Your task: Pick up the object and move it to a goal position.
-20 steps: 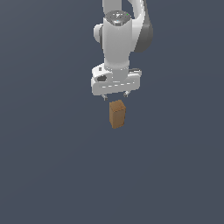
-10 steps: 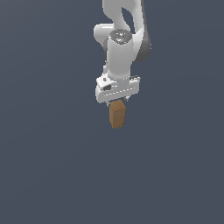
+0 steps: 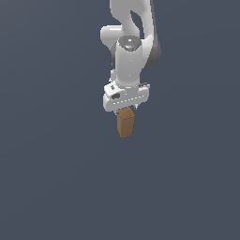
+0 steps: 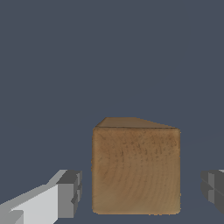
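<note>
A: Gripper [image 3: 125, 108] state?

B: Released. In the wrist view the two grey fingertips [image 4: 70, 194] stand on either side of the block [image 4: 136, 168] with a dark gap showing at each side, so nothing is clamped. Jaws wide, straddling, no contact visible.

A: Where is the block?

B: In the exterior view the block [image 3: 125, 123] stands upright on the dark surface [image 3: 56, 178], directly at 6 o'clock from the gripper, its top tucked up under the white gripper body. Taller than wide, narrower than the gripper. Wood-grain face squarely toward the wrist camera.

A: Why that pose?

B: Judgement: the arm [image 3: 129, 51] hangs straight above so the fingers drop down both flanks of the block and close on its parallel sides. The block looks roughly centred between the pads, which should prevent it twisting on closure.

A: Step in hand?

B: Likely the descent before the grasp. Lifting and carrying to the goal are not yet done. No goal marker shows in either view.
</note>
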